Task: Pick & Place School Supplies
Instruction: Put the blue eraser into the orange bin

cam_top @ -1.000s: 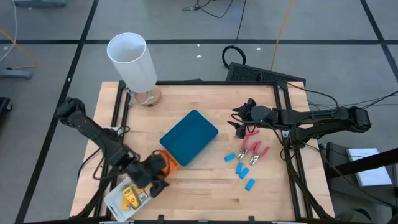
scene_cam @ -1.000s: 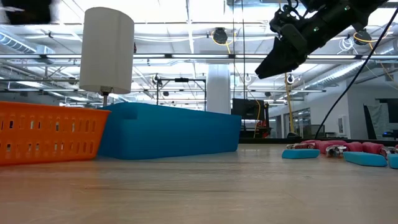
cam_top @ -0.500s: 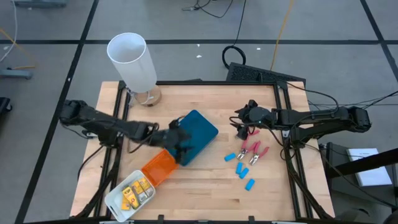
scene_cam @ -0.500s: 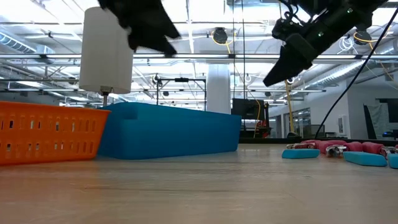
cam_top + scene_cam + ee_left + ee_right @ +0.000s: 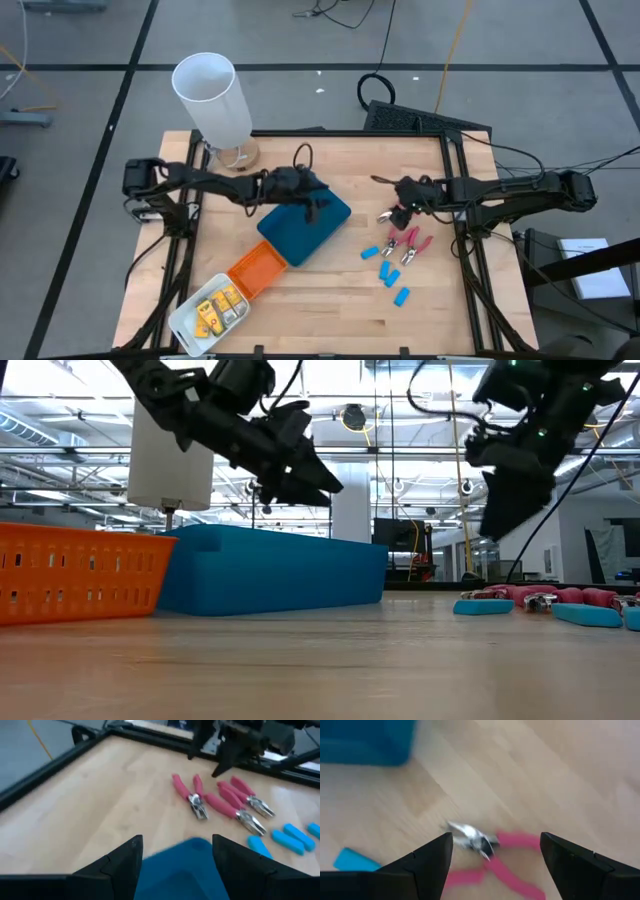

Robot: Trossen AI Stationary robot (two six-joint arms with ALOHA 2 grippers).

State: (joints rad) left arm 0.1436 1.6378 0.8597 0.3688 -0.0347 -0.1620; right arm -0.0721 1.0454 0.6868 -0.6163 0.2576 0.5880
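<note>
The right gripper (image 5: 393, 215) has its two fingers spread wide with nothing between them, and it has dropped lower than it was a moment ago, so now it hangs just over one of the three pink-handled tools (image 5: 405, 243). In the right wrist view the shiny nose of one pink tool (image 5: 472, 840) sits right between the two dark fingers, but the fingers are not touching it yet. This looks like the start of a grab on a pink tool. The light-blue pieces (image 5: 388, 270) lie on the wood just beside the pink tools, still waiting. The left gripper (image 5: 312, 196) is open and empty too. A second ago it was down by the white tray (image 5: 185, 320), where the yellow blocks (image 5: 220, 307) now sit. It has swung across and now floats above the teal tray (image 5: 308, 238), pointing toward the pink tools. So the yellow blocks seem to be put away, and the pink and blue things are next. The orange tray (image 5: 257, 270) sits between the white one and the teal one. The two arms are getting near each other, so they must take care not to bump.
</note>
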